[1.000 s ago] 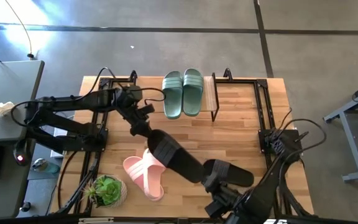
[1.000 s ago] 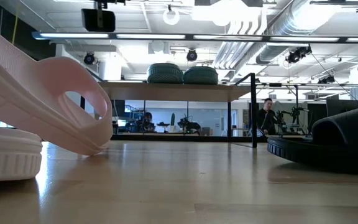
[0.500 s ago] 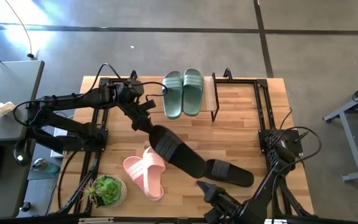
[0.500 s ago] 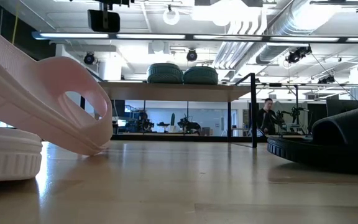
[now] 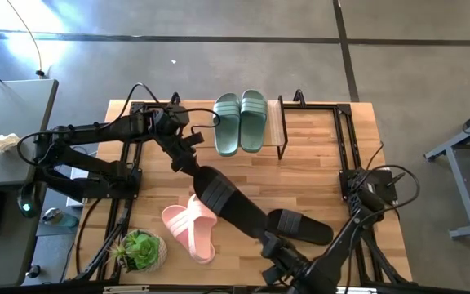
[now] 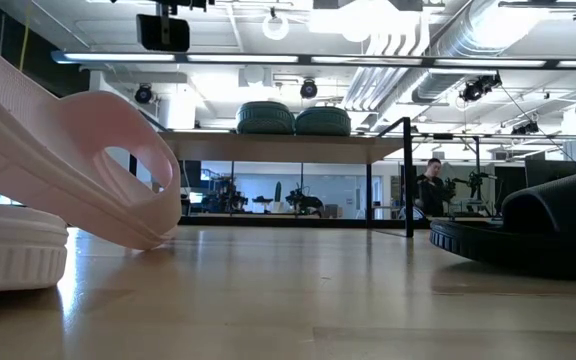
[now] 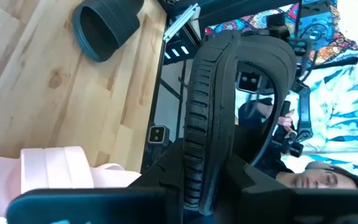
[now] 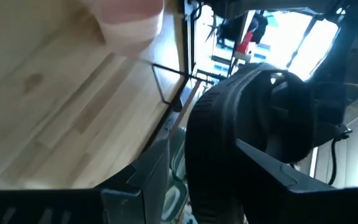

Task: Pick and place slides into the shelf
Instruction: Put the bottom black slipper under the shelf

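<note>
My left gripper (image 5: 190, 162) (image 7: 207, 168) is shut on one black slide (image 5: 231, 204) and holds it above the table's middle. My right gripper (image 5: 272, 243) (image 8: 201, 162) is open at that slide's near-right end. Its fingers stand on either side of the sole (image 8: 210, 155), and a strip of light shows beside one finger. The other black slide (image 5: 300, 227) (image 6: 538, 225) lies sole-down on the table. The pink pair (image 5: 190, 230) (image 6: 88, 170) lies near the front, one slide tilted on the other. The green pair (image 5: 241, 122) sits on the shelf's plank (image 5: 277, 126). My left gripper pinches the black slide's far-left end (image 7: 201, 180) between its two fingers, one on each face of the sole. The fingers come from the table's far left and lie along the slide. The slide is lifted clear, held level with its sole down, and reaches toward the near right.
A potted plant (image 5: 141, 249) stands at the near left corner, its white pot (image 6: 8, 250) beside the pink pair. Black wire frames (image 5: 345, 139) line the table's sides. The shelf's left part lies under my left arm. People and equipment show in the room beyond.
My left gripper has held the black slide nearly still. My right gripper has shifted toward the table's left, uncovering the black slide that lies on the table.
</note>
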Controlling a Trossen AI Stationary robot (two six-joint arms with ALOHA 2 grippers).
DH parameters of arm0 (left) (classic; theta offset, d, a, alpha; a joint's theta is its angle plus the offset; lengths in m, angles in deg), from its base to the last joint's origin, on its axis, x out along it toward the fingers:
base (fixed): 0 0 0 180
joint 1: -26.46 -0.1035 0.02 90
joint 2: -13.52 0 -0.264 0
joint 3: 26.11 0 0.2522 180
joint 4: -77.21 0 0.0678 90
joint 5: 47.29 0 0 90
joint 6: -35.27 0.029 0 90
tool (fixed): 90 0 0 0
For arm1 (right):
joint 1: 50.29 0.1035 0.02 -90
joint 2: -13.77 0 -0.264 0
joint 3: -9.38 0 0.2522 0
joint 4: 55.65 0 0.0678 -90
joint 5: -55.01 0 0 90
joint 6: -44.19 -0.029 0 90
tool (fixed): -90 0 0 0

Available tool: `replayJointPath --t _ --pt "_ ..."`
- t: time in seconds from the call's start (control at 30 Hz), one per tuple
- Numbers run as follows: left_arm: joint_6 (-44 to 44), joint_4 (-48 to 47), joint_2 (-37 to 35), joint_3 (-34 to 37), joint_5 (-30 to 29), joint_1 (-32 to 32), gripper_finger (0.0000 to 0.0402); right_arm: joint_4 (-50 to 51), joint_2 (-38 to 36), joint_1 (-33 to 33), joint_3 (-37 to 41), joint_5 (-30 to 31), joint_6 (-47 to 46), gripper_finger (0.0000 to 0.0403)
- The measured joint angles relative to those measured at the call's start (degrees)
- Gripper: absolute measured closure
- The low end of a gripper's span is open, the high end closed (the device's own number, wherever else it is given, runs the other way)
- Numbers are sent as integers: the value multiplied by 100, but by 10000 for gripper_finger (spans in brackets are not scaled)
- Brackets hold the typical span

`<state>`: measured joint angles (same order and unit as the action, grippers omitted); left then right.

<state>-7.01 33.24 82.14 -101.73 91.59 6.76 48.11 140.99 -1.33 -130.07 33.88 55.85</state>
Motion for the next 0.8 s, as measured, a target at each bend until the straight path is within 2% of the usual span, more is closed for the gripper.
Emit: replayJointPath --t 0.23,0.4,0.53,0.73,0.8 --pt "-2 -12 0 0 31 113 373 -2 6 -139 230 376 40 244" --pt "12 -31 -4 2 43 111 363 3 6 -181 236 624 41 249" --pt "104 -34 -4 2 46 111 363 1 6 -182 236 651 -35 283" --pt "441 -36 -4 4 57 106 342 9 6 -180 236 769 -261 364" --pt "596 -4 -4 5 59 106 327 7 6 -180 236 764 -264 366"
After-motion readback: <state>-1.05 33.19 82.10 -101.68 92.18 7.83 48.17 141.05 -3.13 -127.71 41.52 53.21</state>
